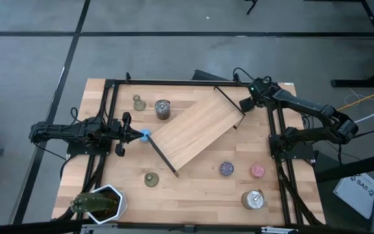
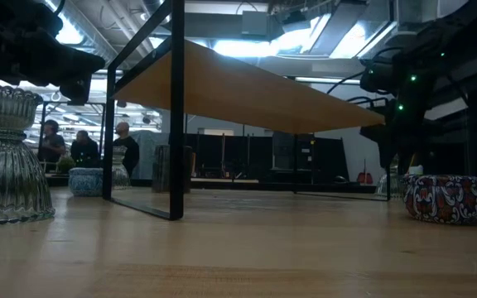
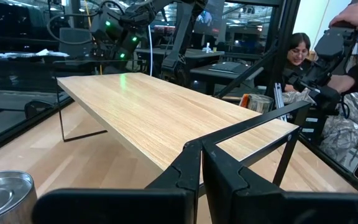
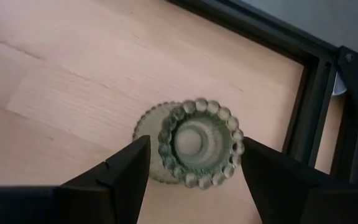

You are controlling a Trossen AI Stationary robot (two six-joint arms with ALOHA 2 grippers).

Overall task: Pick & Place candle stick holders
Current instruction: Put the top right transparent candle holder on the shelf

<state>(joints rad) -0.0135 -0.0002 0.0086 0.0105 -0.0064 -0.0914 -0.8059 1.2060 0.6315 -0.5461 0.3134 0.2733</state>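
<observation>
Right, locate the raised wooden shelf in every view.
High: the wooden shelf slants across the centre.
Low: its underside spans overhead.
Left wrist: it fills the middle.
Right wrist: not identifiable.
Landmark: the green-lit right arm at the shelf's far end, also low and left wrist.
</observation>
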